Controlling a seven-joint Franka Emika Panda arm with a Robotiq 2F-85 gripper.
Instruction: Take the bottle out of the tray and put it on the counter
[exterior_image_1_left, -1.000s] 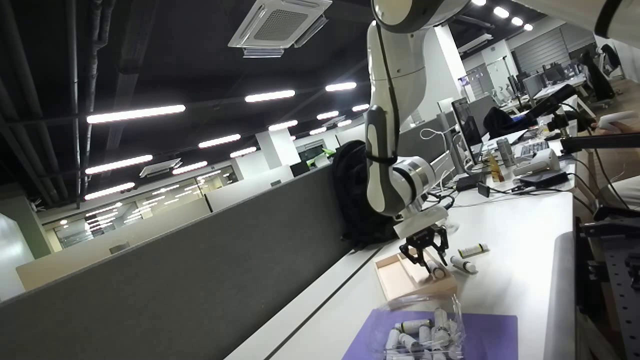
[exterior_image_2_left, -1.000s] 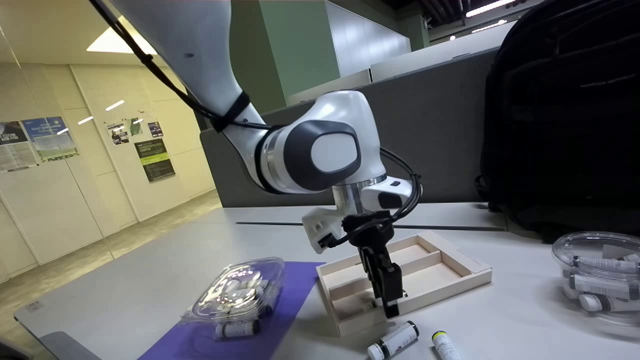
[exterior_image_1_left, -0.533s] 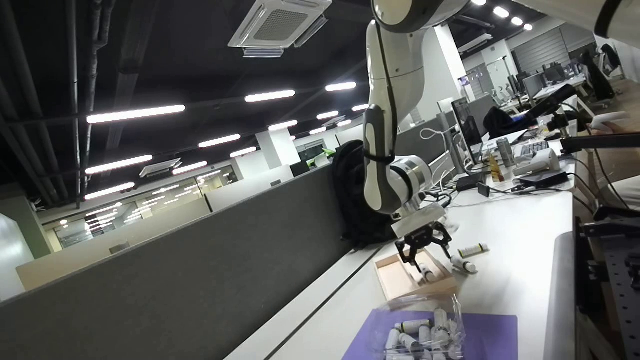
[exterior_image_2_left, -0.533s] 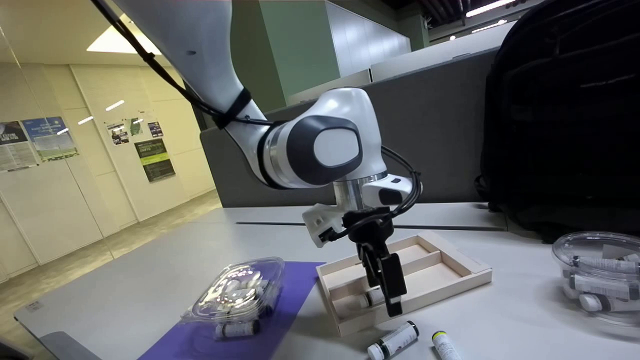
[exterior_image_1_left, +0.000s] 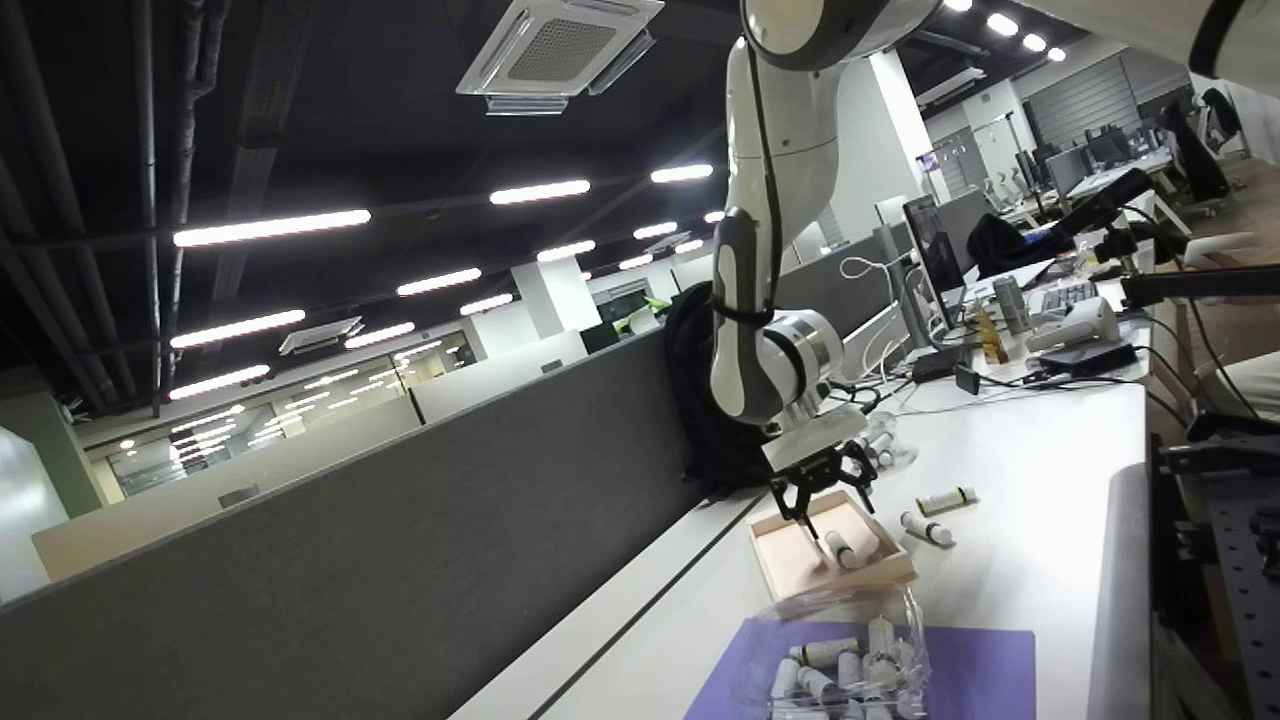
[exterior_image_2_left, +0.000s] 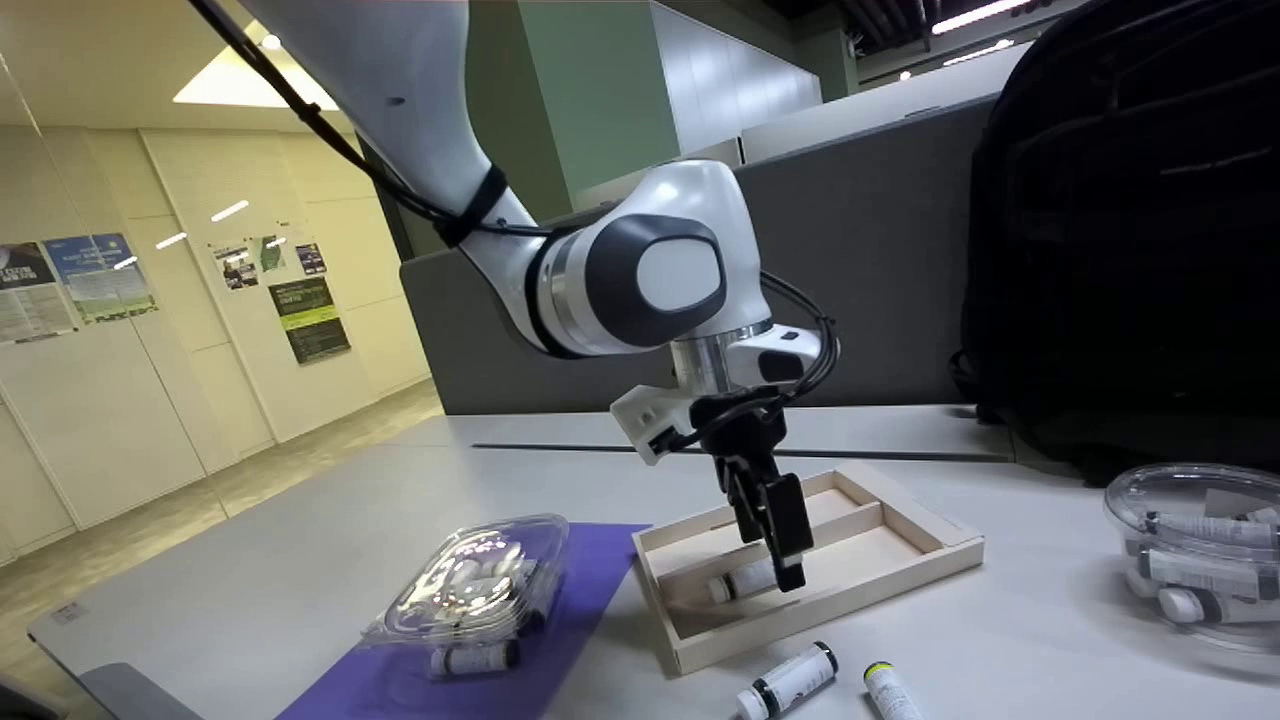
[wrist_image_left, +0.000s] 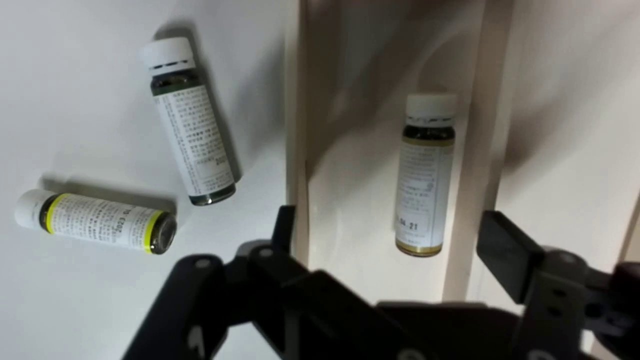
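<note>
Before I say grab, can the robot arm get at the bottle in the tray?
Probably yes: its fingers stand open and nothing covers the bottle in the open-topped tray, though the divider close beside the bottle might crowd one finger.

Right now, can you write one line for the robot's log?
gripper: open, holding nothing | bottle: lying in tray | move to counter: not yet done

The arm (exterior_image_2_left: 420, 100) is glossy white — black cables (exterior_image_2_left: 827, 348), dark grey joint ring (exterior_image_2_left: 611, 275), black pincer (wrist_image_left: 387, 227).

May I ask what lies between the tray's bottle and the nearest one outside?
In the wrist view: the tray's floor, its side wall, then white counter.
</note>
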